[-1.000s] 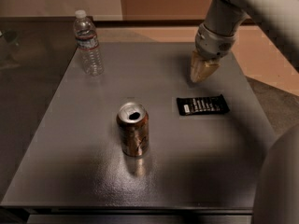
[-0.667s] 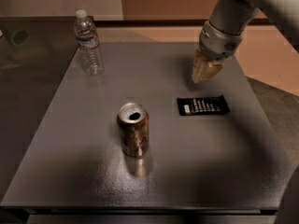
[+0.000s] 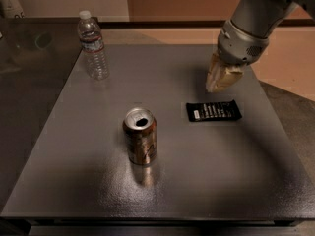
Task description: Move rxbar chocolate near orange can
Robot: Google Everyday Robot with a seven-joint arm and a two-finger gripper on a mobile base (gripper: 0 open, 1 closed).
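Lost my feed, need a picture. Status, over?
Claw above table, just behind bar, not touching it. Bar lies flat, right of can, apart. Bottle far back left, out of the path.

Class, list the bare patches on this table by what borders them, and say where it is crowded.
Bare table: the front strip before the can; the left side between bottle and can; the back middle between bottle and gripper. Crowded: the right side, where the gripper hangs just behind the bar.

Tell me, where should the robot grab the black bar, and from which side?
Probably from straight above, pinching the rxbar chocolate across its short width near the middle. It lies flat and thin on the table, so there is no tall side to grab. The gripper hangs just beyond its far edge.
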